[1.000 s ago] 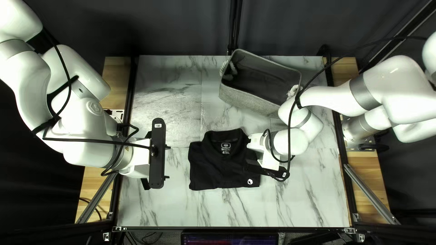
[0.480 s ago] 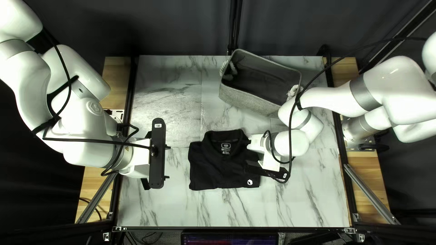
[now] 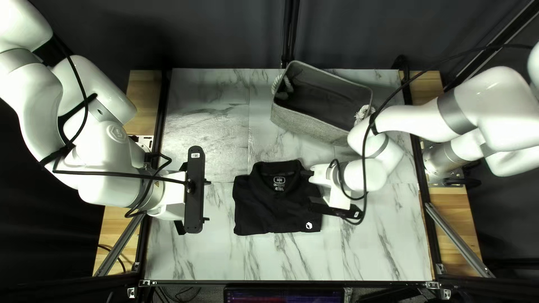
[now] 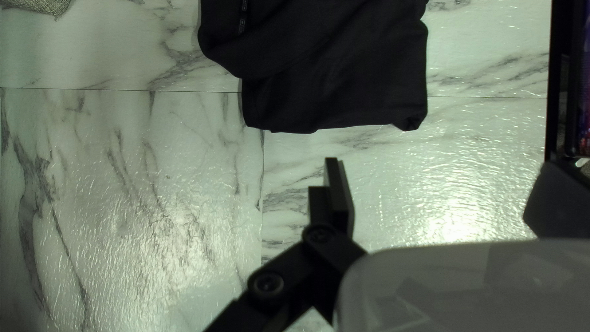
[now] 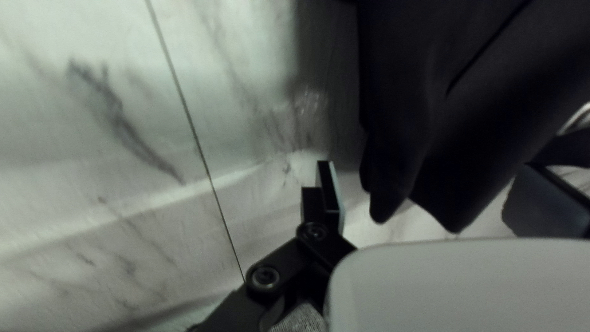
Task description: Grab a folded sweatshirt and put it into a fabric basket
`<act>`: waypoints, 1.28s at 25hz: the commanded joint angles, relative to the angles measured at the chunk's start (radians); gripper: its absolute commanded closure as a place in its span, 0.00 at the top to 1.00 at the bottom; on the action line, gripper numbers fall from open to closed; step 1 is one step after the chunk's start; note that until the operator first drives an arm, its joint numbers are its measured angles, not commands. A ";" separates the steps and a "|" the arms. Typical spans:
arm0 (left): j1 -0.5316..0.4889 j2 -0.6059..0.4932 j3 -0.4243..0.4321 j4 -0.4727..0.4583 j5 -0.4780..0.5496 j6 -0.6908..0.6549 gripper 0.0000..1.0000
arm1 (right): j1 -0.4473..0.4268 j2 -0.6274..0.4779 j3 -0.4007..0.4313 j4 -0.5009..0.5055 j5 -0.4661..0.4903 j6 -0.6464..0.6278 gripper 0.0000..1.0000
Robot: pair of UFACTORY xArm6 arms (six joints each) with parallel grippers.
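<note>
Black fingers stand apart on the right gripper (image 5: pixel 430 178), which is grasping nothing; the side of the folded garment (image 3: pixel 269 205) reaches in between them, but whether cloth touches either one I cannot tell. The left gripper (image 4: pixel 439 178) is also spread and empty, over the part of the table (image 3: pixel 205 126) nearer its left edge, well apart from the cloth.

The garment lies flat about mid-table, rather towards the near edge, collar facing the far edge. It looks soft, limp and fairly light, unlikely to break but apt to sag or unfold. I would take its thick layered side edge well in, all plies together, since a shallow pinch might lift only the top one. A second hold on the opposite side would keep the fold.

White print (image 3: pixel 279 182) marks the inside of the neck, and a small white emblem (image 3: pixel 309 224) sits by the hem. The grey fabric basket (image 3: pixel 306 124) stands near the table's far edge, towards the right corner, showing no label.
</note>
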State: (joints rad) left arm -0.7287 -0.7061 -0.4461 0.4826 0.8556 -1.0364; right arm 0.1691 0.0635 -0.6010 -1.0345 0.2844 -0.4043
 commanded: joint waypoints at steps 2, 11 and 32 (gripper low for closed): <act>0.000 0.000 0.000 0.000 0.000 0.000 1.00 | -0.085 0.004 0.016 -0.202 -0.139 0.046 1.00; 0.000 0.000 0.000 0.000 0.000 0.000 1.00 | -0.130 0.088 -0.057 -0.513 -0.219 0.271 1.00; 0.000 0.000 0.000 0.000 0.000 0.000 1.00 | -0.125 0.130 -0.101 -0.654 -0.211 0.420 0.87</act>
State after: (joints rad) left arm -0.7287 -0.7061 -0.4461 0.4826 0.8556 -1.0364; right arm 0.0470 0.1908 -0.6996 -1.6791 0.0758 0.0072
